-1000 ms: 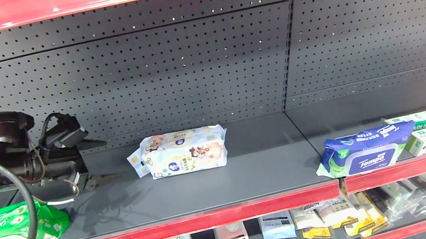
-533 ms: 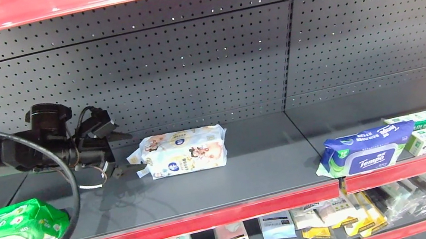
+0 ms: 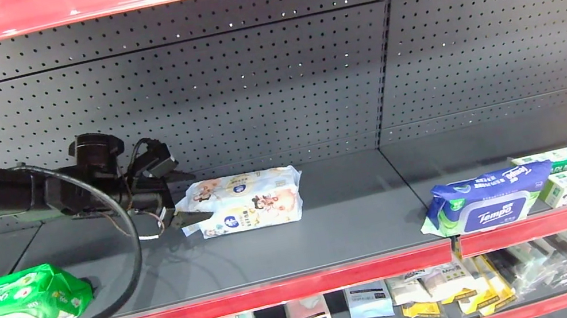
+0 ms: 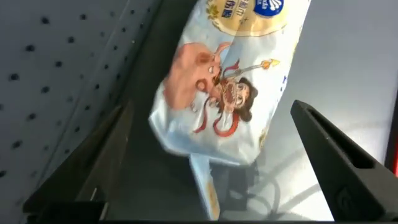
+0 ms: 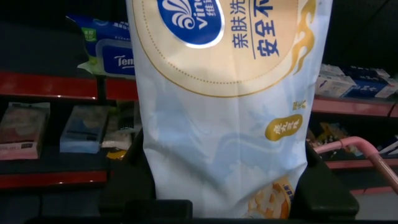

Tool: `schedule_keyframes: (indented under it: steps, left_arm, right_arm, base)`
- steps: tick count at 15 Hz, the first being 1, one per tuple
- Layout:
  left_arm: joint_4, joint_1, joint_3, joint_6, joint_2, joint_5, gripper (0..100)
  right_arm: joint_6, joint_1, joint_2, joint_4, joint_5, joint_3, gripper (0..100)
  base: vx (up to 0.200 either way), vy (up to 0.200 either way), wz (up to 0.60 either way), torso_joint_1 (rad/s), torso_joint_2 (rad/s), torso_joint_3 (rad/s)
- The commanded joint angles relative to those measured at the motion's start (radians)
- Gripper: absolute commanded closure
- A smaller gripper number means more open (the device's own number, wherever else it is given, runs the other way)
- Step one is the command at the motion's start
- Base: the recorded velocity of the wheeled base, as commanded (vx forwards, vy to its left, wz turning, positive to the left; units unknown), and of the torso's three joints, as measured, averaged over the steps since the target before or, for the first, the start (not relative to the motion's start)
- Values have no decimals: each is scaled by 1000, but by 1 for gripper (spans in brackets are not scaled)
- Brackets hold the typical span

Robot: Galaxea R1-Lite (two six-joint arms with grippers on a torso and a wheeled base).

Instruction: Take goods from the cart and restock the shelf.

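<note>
- Pale, glossy plastic fills the space in front of my left gripper [image 3: 198, 195]: the cartoon-printed tissue pack [image 3: 247, 200] lies flat on the grey shelf [image 3: 297, 238], close to the perforated back panel.
- A second ago my left arm was over by the green wipes pack [image 3: 6, 304] at the shelf's left end. It has since travelled along the shelf, and its fingers now reach the cartoon-printed tissue pack's left end.
- The left fingers have stayed spread wide the whole way. In the left wrist view the crimped end of the pack sits between them, with a gap on both sides, so I am not gripping anything yet.
- The pack itself has not shifted in that second; it lies where it did, lengthwise along the shelf.
- My right gripper [image 5: 224, 180] is clamped on a white refill pack [image 5: 224, 93], held upright, with the pink cart rail [image 5: 367, 149] low beside it and lower shelves behind.
- As I read it, the approach is still going on. The next move is to close on this end, or nudge it, to tidy the pack and make room for the one my right side carries.
- The film is slippery and the end seam thin, so pinching only the flap could let the pack swing or slip.
</note>
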Motion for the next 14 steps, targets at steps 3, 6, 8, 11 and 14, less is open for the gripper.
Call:
schedule_keyframes:
  steps: [3, 6, 8, 11, 14]
  left_arm:
    - [1, -22, -43, 0, 58, -1, 0]
    - [3, -45, -81, -3, 90, -1, 0]
    - [21, -56, -101, -5, 102, -4, 0]
    - [47, -64, -119, -7, 105, -10, 0]
    - [56, -65, -124, -7, 113, -12, 0]
  right_arm:
    - [-1, 0, 1, 0, 0, -1, 100]
    - [-1, 0, 3, 0, 0, -1, 100]
    - [-1, 0, 3, 0, 0, 1, 100]
    - [-1, 0, 3, 0, 0, 1, 100]
    - [-1, 0, 1, 0, 0, 9, 100]
  base:
    - [0, 0, 0, 0, 0, 0]
    - [0, 0, 0, 0, 0, 0]
    - [0, 0, 0, 0, 0, 0]
    - [0, 0, 0, 0, 0, 0]
    - [0, 0, 0, 0, 0, 0]
